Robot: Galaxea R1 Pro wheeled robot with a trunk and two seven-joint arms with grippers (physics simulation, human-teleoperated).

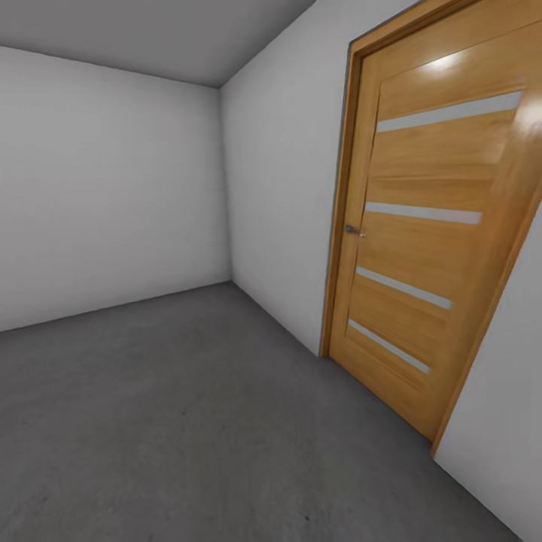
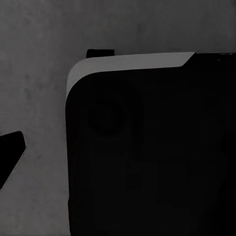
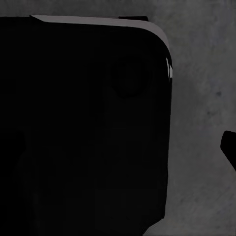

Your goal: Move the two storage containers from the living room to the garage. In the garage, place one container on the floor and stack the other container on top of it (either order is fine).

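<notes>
Bare garage corner with dark grey concrete floor (image 1: 188,421), seen from the head view.

White walls (image 1: 113,188) and a grey ceiling (image 1: 150,30) are met at the corner; a closed wooden door (image 1: 429,226) with pale strips and a small handle (image 1: 352,229) is set in the right-hand wall. In both wrist views a dark rounded robot body (image 2: 147,147) is seen over mottled floor; whether either gripper is released or clenched cannot be told.

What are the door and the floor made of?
The door looks like shiny varnished wood: orange-brown grain, bright glare near its top, pale strips that may be frosted glass. The floor looks like rough grey concrete, dull and blotchy.
</notes>
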